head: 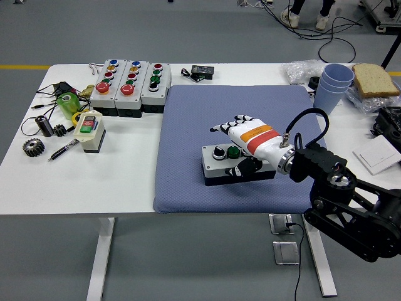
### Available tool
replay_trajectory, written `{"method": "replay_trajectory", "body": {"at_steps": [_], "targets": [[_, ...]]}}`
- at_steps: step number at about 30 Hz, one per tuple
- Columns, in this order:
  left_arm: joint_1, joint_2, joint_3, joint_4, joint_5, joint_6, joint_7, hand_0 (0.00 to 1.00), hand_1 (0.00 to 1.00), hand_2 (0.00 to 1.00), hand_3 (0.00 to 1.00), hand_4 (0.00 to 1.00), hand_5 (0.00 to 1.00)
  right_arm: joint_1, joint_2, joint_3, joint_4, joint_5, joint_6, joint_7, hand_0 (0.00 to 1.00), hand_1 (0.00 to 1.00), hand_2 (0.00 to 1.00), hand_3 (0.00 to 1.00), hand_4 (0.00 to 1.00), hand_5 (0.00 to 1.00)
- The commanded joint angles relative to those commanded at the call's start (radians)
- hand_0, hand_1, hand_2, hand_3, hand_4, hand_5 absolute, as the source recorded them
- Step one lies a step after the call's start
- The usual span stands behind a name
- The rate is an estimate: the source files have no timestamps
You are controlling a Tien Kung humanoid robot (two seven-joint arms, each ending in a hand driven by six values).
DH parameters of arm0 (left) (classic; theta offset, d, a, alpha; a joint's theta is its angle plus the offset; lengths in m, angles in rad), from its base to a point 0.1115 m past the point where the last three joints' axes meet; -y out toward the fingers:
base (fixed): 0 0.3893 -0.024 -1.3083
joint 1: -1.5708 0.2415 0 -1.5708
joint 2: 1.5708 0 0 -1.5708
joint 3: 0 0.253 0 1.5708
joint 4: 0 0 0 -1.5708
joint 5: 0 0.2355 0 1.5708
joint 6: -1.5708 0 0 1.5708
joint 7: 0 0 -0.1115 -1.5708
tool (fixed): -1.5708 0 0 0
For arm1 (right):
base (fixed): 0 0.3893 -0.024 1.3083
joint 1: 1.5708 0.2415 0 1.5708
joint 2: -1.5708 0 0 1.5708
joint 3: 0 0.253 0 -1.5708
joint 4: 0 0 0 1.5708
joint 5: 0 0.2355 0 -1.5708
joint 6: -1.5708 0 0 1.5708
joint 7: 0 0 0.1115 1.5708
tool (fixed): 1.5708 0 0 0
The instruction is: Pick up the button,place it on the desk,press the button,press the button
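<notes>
The right arm (351,210) comes in from the lower right corner and reaches over the near part of the blue mat (241,147) that covers the middle of the white worktop (75,182). Its right hand (245,139), white with an orange and a red band at the wrist, lies over the right end of the button box (222,166), which sits flat on the mat close to the mat's near edge. The fingers (227,127) are stretched out and slightly spread above the box, pointing toward the far left, holding nothing; the thumb hangs down in front of the box's near side. On top of the box a black-and-white knob (218,152) and a green button (233,151) show just left of the palm; whether the hand touches either cannot be told.

Near the worktop's left edge lie a gear (33,147), a pen (62,150) and a small cream switch box (89,130). Farther back on the left stand three grey control boxes (130,84) in a row, with a green roll (66,103) and loose wires beside them. At the far edge is a small black device (202,71). At the far right corner are stacked blue cups (332,84) and a slice of bread (374,79).
</notes>
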Motion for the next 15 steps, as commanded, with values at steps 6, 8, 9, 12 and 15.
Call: {"method": "replay_trajectory", "body": {"at_steps": [6, 8, 9, 12, 15], "targets": [[-0.002, 0.0, 0.003, 0.0, -0.003, 0.0, 0.0, 0.656, 0.724, 0.772, 0.676, 0.421, 0.747, 0.003, 0.012, 0.007, -0.021, 0.001, -0.001, -0.024, 0.967, 0.797, 0.863, 0.908, 0.958, 0.174], [-0.001, 0.0, 0.002, 0.0, -0.005, 0.0, 0.0, 0.656, 0.724, 0.772, 0.676, 0.421, 0.747, 0.0, 0.008, 0.009, -0.015, 0.004, 0.003, -0.027, 0.967, 0.797, 0.863, 0.908, 0.958, 0.174], [-0.001, 0.0, 0.003, 0.0, -0.006, 0.0, 0.0, 0.656, 0.724, 0.772, 0.676, 0.421, 0.747, -0.004, 0.004, 0.012, -0.007, 0.007, 0.003, -0.028, 0.967, 0.797, 0.863, 0.908, 0.958, 0.174], [-0.001, -0.001, -0.001, 0.0, -0.001, -0.001, 0.001, 0.656, 0.723, 0.772, 0.675, 0.421, 0.747, -0.015, 0.002, 0.023, 0.014, 0.01, -0.009, -0.036, 0.969, 0.798, 0.862, 0.911, 0.96, 0.177], [-0.001, -0.001, 0.002, 0.0, -0.002, -0.001, 0.001, 0.656, 0.723, 0.772, 0.675, 0.421, 0.747, -0.034, -0.005, 0.045, 0.045, 0.018, -0.025, -0.04, 0.969, 0.798, 0.862, 0.911, 0.96, 0.177]]}}
